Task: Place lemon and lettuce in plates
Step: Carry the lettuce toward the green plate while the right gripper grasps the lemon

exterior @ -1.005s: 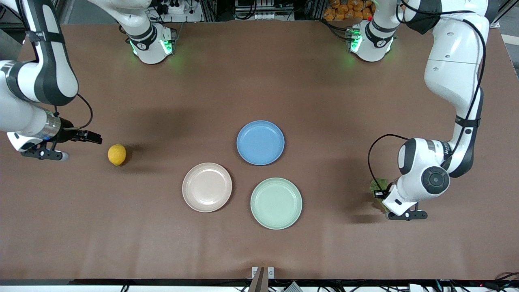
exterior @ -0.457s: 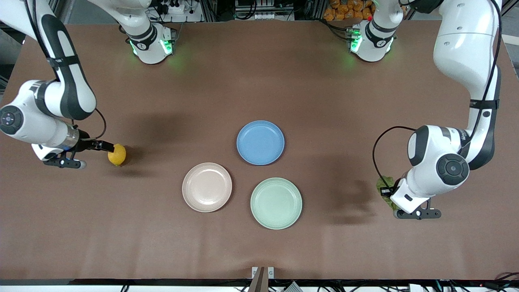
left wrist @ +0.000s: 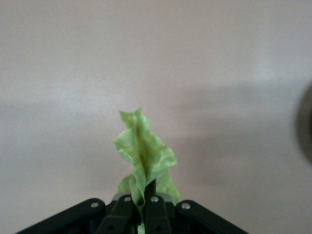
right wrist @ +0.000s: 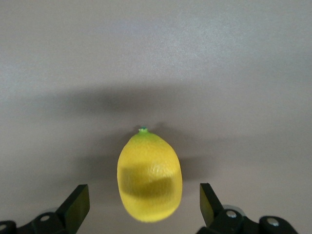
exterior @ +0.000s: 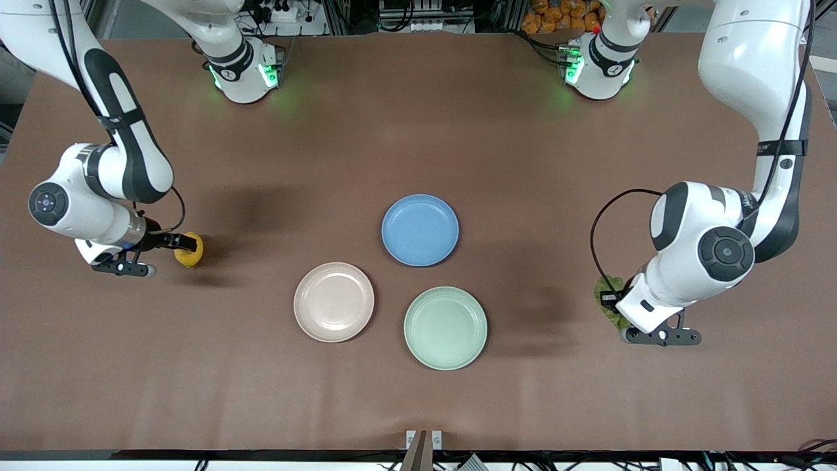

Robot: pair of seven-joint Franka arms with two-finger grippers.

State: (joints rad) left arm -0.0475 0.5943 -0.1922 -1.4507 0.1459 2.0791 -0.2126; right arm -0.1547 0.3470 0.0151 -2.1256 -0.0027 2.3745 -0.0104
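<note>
- Yellow oval lemon (exterior: 189, 250) lies on the brown bench (exterior: 418, 392) toward my right arm's end, between the wide-spread fingers of my right hand (exterior: 185, 244).
- My left hand (left wrist: 141, 207) pinches the green wrinkly lettuce leaf (left wrist: 144, 156) above the bench.
- The pale pink-beige plate (exterior: 333, 301) and mint green plate (exterior: 445, 328) sit side by side mid-bench.

The front camera looks down from high across the table (exterior: 418, 405) toward both bases; each wrist camera (close, low) peers between its own fingers.
</note>
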